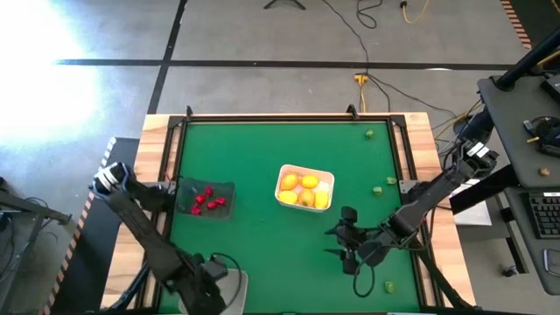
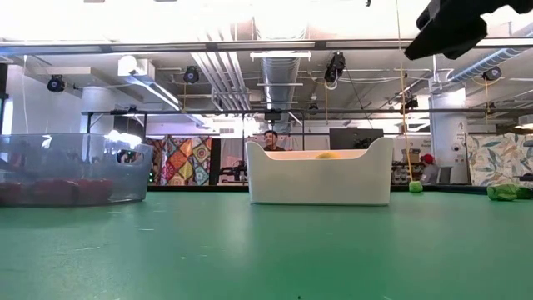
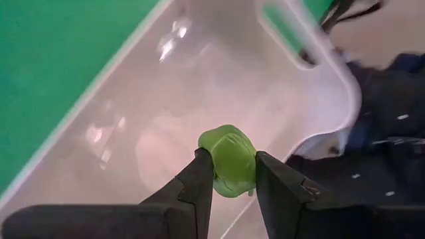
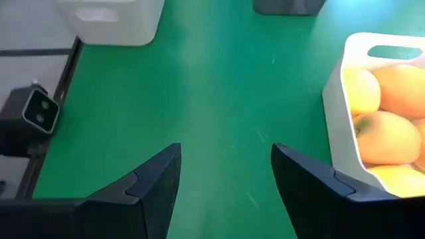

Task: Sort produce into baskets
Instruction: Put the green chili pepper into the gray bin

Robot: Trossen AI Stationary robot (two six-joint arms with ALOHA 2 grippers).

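My left gripper (image 3: pixel 232 160) is shut on a small green piece of produce (image 3: pixel 229 151) above the clear pale basket (image 3: pixel 199 93), which stands at the table's near left corner (image 1: pixel 234 287). My right gripper (image 1: pixel 339 242) hovers open over bare table at the near right, with nothing between its fingers (image 4: pixel 226 156). The white basket (image 1: pixel 305 188) in the middle holds yellow-orange rounds (image 4: pixel 392 126). The dark see-through basket (image 1: pixel 206 199) at the left holds red pieces (image 1: pixel 208 201). Loose green pieces (image 1: pixel 378 189) (image 1: pixel 369 134) (image 1: pixel 389 285) lie on the table's right side. My left gripper pinches the green piece by two opposite sides (image 3: pixel 216 169) between its two fingers (image 3: pixel 199 179), near their free ends. The fingers slant steeply down from above. The piece is lifted clear, over the inside of the clear basket.
The green mat is framed by a wooden table border (image 1: pixel 420 131). A small camera (image 4: pixel 38 109) sits at the near edge. Bare mat lies between the white basket and the near edge (image 1: pixel 289 254). In the low view a person (image 2: pixel 269 140) shows in the room beyond.
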